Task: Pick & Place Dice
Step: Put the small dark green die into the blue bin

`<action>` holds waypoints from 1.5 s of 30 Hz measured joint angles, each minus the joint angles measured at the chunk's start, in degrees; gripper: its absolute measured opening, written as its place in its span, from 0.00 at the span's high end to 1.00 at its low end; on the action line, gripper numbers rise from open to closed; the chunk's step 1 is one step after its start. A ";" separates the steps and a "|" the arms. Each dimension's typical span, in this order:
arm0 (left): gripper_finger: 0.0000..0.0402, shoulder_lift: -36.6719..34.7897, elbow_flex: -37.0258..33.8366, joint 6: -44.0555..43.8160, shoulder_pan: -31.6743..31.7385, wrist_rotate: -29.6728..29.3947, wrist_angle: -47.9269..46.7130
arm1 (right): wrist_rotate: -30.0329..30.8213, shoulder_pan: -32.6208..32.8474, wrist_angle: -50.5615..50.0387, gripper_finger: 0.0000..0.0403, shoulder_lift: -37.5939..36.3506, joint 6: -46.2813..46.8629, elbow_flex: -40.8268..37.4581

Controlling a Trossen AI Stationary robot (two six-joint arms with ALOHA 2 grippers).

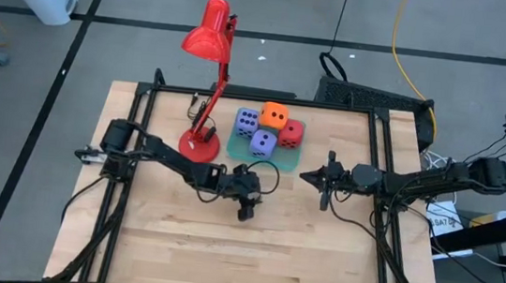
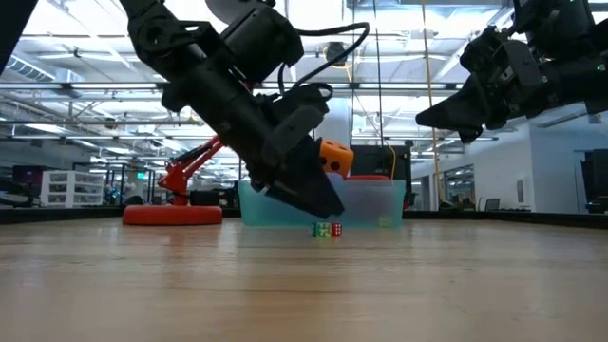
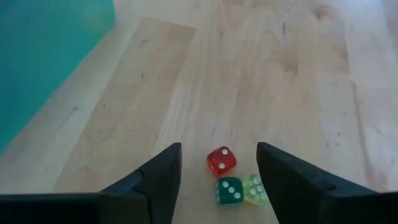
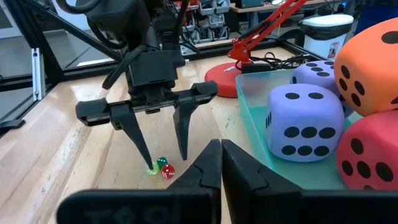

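Note:
Three small dice lie together on the wooden table: red (image 3: 221, 160), dark green (image 3: 229, 190) and yellow-green (image 3: 255, 188). My left gripper (image 3: 219, 149) is open and slants down over them, one finger on each side; the yellow-green die lies close beside one finger. In the teal tray (image 4: 249, 106) behind them sit large foam dice: two purple-blue (image 1: 247, 120) (image 1: 262, 142), one red (image 1: 292, 132), and an orange one (image 1: 274, 116) resting on top of the others. My right gripper (image 1: 311, 176) is shut and hovers level to the right of the tray.
A red desk lamp (image 1: 209, 43) stands with its round base (image 1: 201, 143) just left of the tray, close to my left arm. A black frame runs along the table's edges (image 1: 130, 147). Bare wood (image 1: 250, 264) stretches toward the near edge.

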 joint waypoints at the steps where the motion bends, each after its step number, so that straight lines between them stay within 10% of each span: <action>1: 0.46 -0.18 0.00 -0.14 0.00 0.61 -0.10 | 0.00 0.00 0.00 1.00 0.00 0.01 0.00; 32: 0.54 -1.92 -0.02 2.45 -2.47 -1.72 -8.51 | 0.22 -0.09 2.19 1.00 0.00 -2.76 0.00; 45: 0.54 -34.34 0.02 3.92 -7.77 -9.14 -33.65 | 0.20 -0.09 1.73 0.99 -0.02 -2.35 0.00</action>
